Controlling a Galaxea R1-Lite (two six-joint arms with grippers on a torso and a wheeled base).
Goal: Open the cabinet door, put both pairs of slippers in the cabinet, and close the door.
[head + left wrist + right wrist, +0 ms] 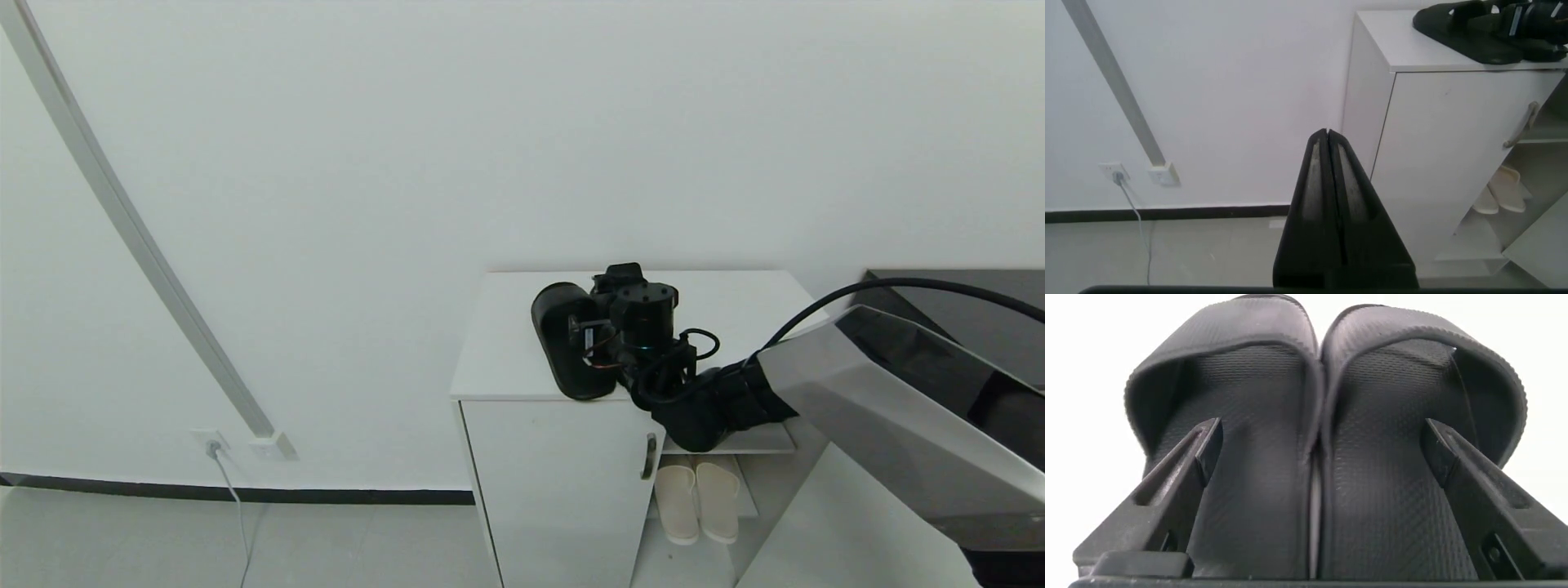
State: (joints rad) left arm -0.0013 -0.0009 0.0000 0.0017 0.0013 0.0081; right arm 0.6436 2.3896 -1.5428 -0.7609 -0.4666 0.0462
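Cabinet (pixel 522 351): white, against the wall; its left-hand door (pixel 555 482) is shut, with a dark handle (pixel 649 456) at its inner edge, while the right-hand half stands open and shows an inner shelf (pixel 759 443). Black slippers (pixel 563 343): one pair, side by side on the cabinet top, towards its front edge, above the shut door. Right gripper (pixel 1320 429): at the black slippers on the cabinet top, jaws apart, one finger (pixel 1184 474) reaching under the strap of one slipper and the other finger under the strap of its mate; whether the fingers press on the straps cannot be told. Pale slippers (pixel 698 500): one pair, side by side inside the cabinet's open half, on the level below the inner shelf, toes pointing inward. Left gripper (pixel 1328 143): off the cabinet's left side and apart from it, jaws together with nothing between them. Wall socket (pixel 214 445): low on the wall left of the cabinet, cable plugged in. Grey conduit strip (pixel 139 237): slanting down the wall to a fitting beside the socket.
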